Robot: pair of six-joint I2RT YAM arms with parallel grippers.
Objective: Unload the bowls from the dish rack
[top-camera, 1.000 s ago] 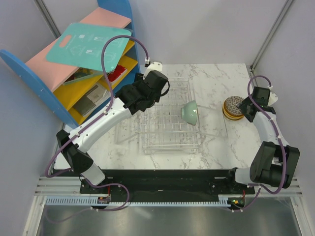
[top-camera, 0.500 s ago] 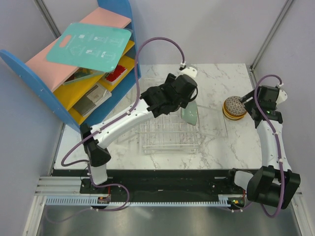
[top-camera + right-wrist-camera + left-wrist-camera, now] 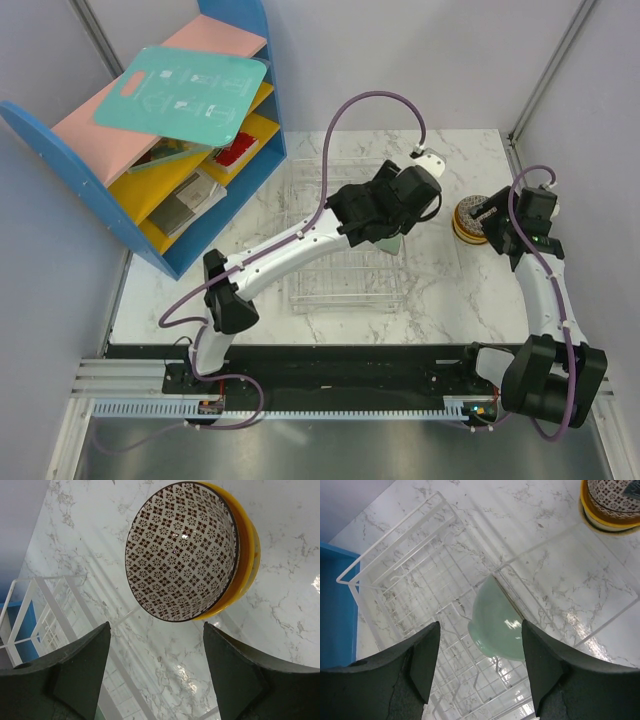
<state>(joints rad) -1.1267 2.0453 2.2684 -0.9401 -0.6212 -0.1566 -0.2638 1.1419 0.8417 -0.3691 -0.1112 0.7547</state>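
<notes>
The pale mint green bowl (image 3: pixel 497 625) stands on its edge at the right side of the white wire dish rack (image 3: pixel 400 575). My left gripper (image 3: pixel 480 672) hovers over it, open, with the bowl still below and beyond the fingertips and no contact visible. From above, only a sliver of this bowl (image 3: pixel 392 243) shows under the left wrist. On the table right of the rack, the mesh-patterned bowl (image 3: pixel 180 550) sits nested in the orange bowl (image 3: pixel 246 565). My right gripper (image 3: pixel 156 680) is open just short of that stack, holding nothing.
A blue-and-yellow shelf unit (image 3: pixel 150 150) with a teal board on top stands at the back left. The dish rack (image 3: pixel 340 275) rests on a clear sheet whose edge (image 3: pixel 600 622) runs across the marble. The bowl stack (image 3: pixel 468 222) is close to the table's right edge.
My left arm has swung right across the rack, from its left side to above the mint bowl. My right gripper has opened wider and stays beside the bowl stack.
</notes>
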